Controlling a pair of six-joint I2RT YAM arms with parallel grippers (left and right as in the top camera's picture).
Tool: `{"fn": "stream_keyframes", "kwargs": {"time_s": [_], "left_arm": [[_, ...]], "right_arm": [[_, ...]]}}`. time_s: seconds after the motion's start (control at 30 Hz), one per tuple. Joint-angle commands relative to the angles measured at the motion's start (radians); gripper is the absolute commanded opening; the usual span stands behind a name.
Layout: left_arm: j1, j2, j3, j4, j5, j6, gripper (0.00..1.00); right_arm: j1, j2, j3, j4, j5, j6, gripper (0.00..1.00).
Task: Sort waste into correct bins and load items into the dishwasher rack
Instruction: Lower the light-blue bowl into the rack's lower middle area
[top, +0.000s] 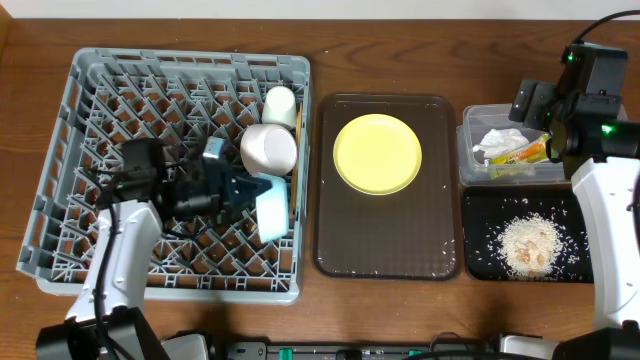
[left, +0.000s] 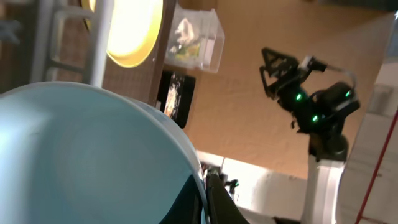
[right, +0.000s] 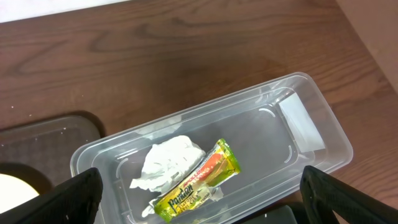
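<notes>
Left tool (top: 243, 192): closed on the rim of the bowl (top: 272, 212), over the right half of the rack (top: 90, 100).
Bowl: light blue, standing on edge among the pegs just inside the rack's right wall; the left wrist view is filled by its curved side, with two dark fingertips pinching the rim.
Right tool (right: 199, 186): jaws spread wide and holding nothing, poised above the tub (right: 311, 124); one dark finger shows in each lower corner of the right wrist view.
Tub: clear plastic, on the bench (top: 400, 70) at the far right, directly below the right tool.
Tissue (right: 171, 160): crumpled, white, on the tub floor, between the two fingers and apart from both.
Wrapper (right: 199, 180): green and orange, lying flat in the tub, touching the tissue on its near side.
Black tray (top: 475, 215): on the near side of the tub, beside the right arm.
Crumbs (top: 528, 245): pale heap in the black tray, with loose grains scattered around it.
Plate (top: 377, 153): yellow, flat on the brown tray (top: 440, 250) between the rack and the tub, well apart from both tools.
Cups: a large white one (top: 268, 148) and a smaller one (top: 280, 103) sit in the rack's right side, beyond the bowl; the large one is just beside the left tool.
</notes>
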Motion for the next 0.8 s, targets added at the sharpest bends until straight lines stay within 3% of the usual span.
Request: {"fn": "stream_keyframes", "kwargs": {"time_s": [0.0,0.07,0.47,0.77], "left_arm": [[0.060,0.014,-0.024,0.037,0.039,-0.022,0.06],[0.084,0.014,-0.024,0.058,0.183,-0.024,0.06],[0.037,0.011,-0.024,0.002,0.175,-0.020,0.06],[0.017,0.012,-0.082,0.023,0.078,-0.020,0.06]], "right_arm": [[-0.005,-0.012,0.009,-0.001,0.002,0.009,0.99],[-0.005,-0.012,0.009,-0.001,0.002,0.009,0.99],[-0.005,-0.012,0.009,-0.001,0.002,0.009,0.99],[-0.005,-0.012,0.009,-0.001,0.002,0.009,0.99]]}}
